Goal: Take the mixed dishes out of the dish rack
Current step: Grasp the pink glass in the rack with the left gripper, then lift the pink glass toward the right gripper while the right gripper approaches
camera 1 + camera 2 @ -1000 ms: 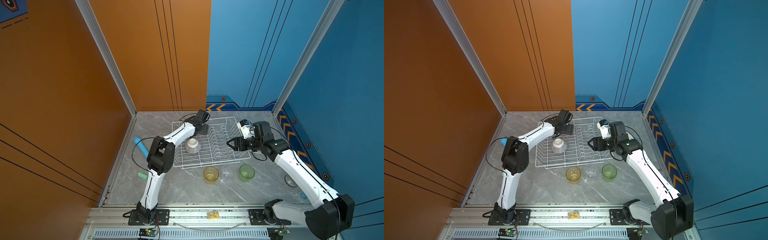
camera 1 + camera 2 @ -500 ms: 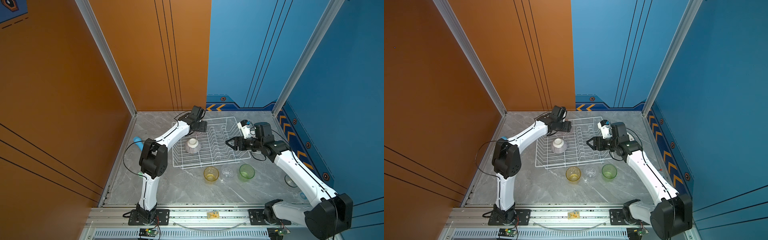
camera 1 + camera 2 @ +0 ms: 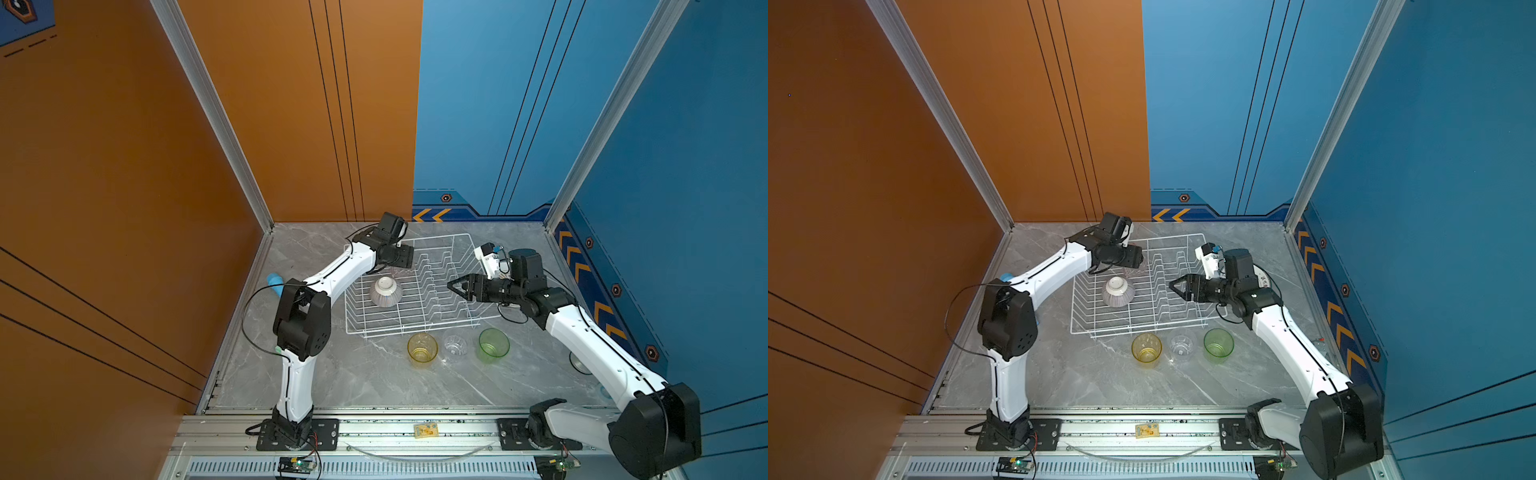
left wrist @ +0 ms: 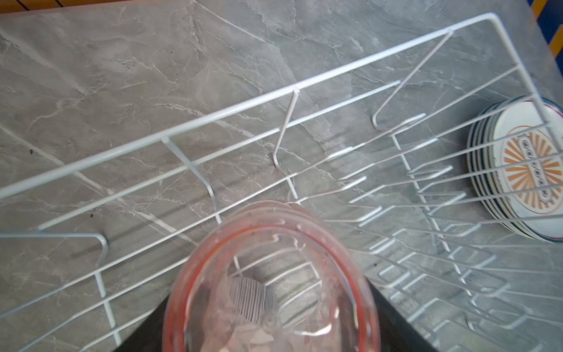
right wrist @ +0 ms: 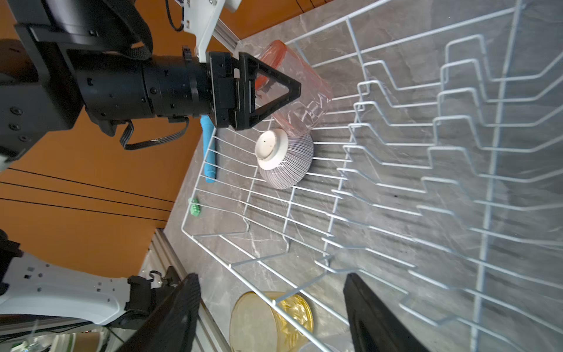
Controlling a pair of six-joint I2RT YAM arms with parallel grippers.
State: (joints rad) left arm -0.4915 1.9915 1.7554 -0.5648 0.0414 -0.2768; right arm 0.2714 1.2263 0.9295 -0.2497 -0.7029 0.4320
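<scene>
Left claw (image 3: pixel 409 259) seemingly grips pink tumbler (image 4: pixel 271 289); right claw (image 3: pixel 452 286) agape; marble tabletop (image 3: pixel 374 382), orange-blue walls (image 3: pixel 374 104)

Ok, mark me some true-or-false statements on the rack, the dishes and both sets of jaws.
1. The striped bowl lies upside down in the dish rack. True.
2. The yellow tumbler stands inside the rack. False: it stands on the table in front.
3. The right gripper holds a plate. False: its jaws are open and empty.
4. The jaws of the left gripper grip the pink tumbler. True.
5. The plates are stacked outside the rack. True.
</scene>
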